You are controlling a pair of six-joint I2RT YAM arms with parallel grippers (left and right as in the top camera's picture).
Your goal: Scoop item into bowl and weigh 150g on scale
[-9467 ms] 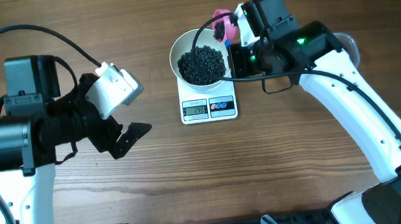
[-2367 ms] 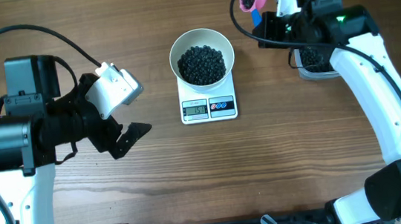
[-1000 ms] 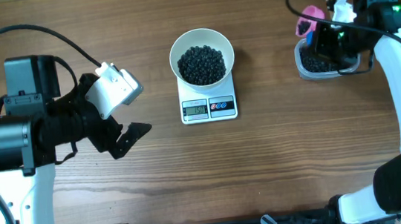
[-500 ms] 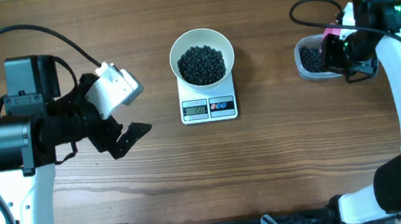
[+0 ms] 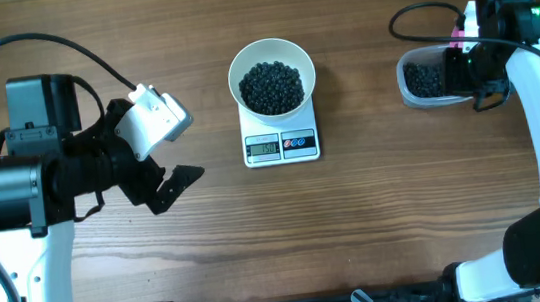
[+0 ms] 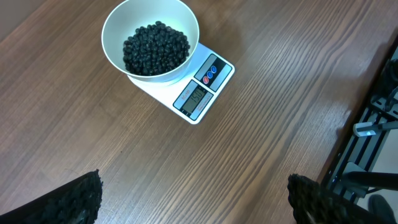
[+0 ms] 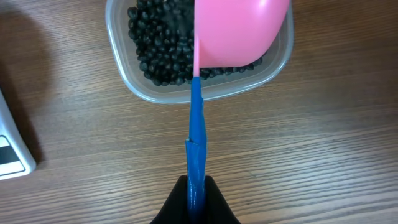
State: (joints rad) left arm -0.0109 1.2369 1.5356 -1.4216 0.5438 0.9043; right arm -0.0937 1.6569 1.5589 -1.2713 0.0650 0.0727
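Black beads (image 5: pixel 272 86) heaped in white bowl (image 5: pixel 235 74) atop scale (image 5: pixel 282 146), centre of overhead view; more beads in clear tub (image 7: pixel 115 56) far right; plain only in right wrist view: pink scoop (image 7: pixel 236 31) over tub, right jaws clamped on blue handle (image 7: pixel 196 137); left jaws spread wide, empty; scale display digits small but readable.

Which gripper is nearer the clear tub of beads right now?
Right. The right gripper holds the pink scoop by its handle, cup over the tub. The left gripper hangs open far off, beyond the scale.
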